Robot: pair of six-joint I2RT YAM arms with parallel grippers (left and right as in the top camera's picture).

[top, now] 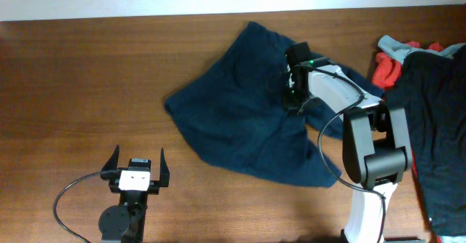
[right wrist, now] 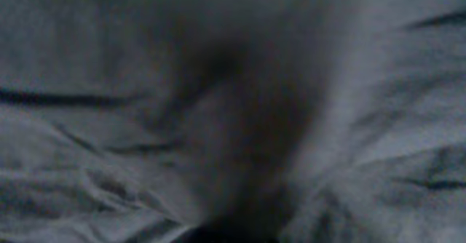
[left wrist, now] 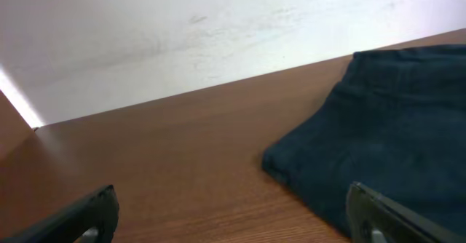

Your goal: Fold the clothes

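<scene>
The dark navy-blue shorts (top: 240,119) lie spread and rumpled on the wooden table (top: 87,76), right of centre. My right gripper (top: 294,79) is down on the shorts' upper right part. Its wrist view is filled with blurred, creased navy cloth (right wrist: 109,68) with a dark fold in the middle; the fingers are hidden, so I cannot tell if they are closed. My left gripper (top: 138,163) is open and empty near the front left, raised over the bare table (left wrist: 233,228). One edge of the shorts (left wrist: 393,126) lies ahead of it to the right.
A pile of other clothes sits at the right edge: a large black garment (top: 437,112), an orange-red one (top: 386,70) and a grey one (top: 397,46). A white wall (left wrist: 182,32) runs behind the table's far edge.
</scene>
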